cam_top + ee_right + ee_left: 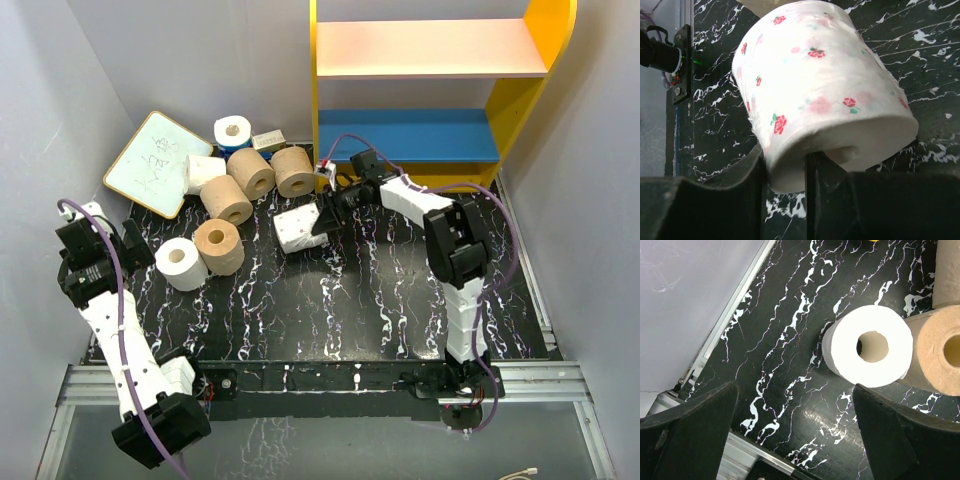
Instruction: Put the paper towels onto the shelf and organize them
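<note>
My right gripper [322,215] is shut on a white paper towel roll [293,228] printed with small red flowers [820,85]. Its fingers [715,200] pinch the roll's wall at the near end, low over the black marbled mat. The yellow-framed shelf [314,80], with a peach upper board [430,45] and a blue lower board [405,135], stands behind it with both boards bare. My left gripper [135,250] is open and empty at the left. A white roll [870,347] and a tan roll [940,355] stand just ahead of it [795,440].
Several more rolls cluster at the back left: three tan ones [250,172], a white one [232,130] and a lying white one [205,172]. A white writing board [160,160] leans at the far left. A small box [268,140] sits behind the rolls. Grey walls close both sides.
</note>
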Robot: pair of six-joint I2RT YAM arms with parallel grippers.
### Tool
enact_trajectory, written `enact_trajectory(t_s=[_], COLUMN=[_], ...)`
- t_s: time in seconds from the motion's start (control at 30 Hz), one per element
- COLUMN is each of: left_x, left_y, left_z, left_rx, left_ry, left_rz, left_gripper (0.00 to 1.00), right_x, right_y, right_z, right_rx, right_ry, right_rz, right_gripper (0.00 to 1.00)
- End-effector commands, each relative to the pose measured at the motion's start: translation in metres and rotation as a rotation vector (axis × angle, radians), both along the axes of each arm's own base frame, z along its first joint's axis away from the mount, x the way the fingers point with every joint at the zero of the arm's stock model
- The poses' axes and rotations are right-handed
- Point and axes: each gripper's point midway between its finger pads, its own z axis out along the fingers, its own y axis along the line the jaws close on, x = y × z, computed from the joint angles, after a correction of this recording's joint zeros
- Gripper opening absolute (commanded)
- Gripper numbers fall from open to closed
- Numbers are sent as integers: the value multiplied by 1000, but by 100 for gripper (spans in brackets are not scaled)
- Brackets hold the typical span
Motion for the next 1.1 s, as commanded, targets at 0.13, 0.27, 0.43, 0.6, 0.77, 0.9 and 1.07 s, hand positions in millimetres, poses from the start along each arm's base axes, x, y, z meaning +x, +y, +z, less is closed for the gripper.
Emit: enact_trajectory(t_s=[0.13, 0.27, 0.43, 0.6, 0.77, 0.9, 1.07], left_x=[-4, -5, -7, -8, -6, -6, -7], left_y=[0, 0, -4, -8, -8, -10, -16], left_z=[7, 8, 15, 21, 19, 20, 27], left_rx=[22, 26, 35, 45, 37, 34, 44], left_ry=[-28, -31, -61, -86, -81, -88, -120], left_rz=[5, 5, -10, -22, -30, -41, -63], left_gripper=[97, 97, 96, 95, 95, 94, 94], right_x=[-21, -15, -8, -1, 40, 65, 103], right_y=[-43, -101, -189, -271, -322, -342, -344], right_z=[123, 140, 139, 157, 184, 195, 203], right_rx=[-328, -609, -933, -1081, -1222, -1240, -1221], right_ry=[-623, -879, -1112, -1325, -1304, -1271, -1225], right_rz=[40, -23, -36, 119, 99, 156, 192], right_gripper=[0, 0, 0, 0, 0, 0, 0])
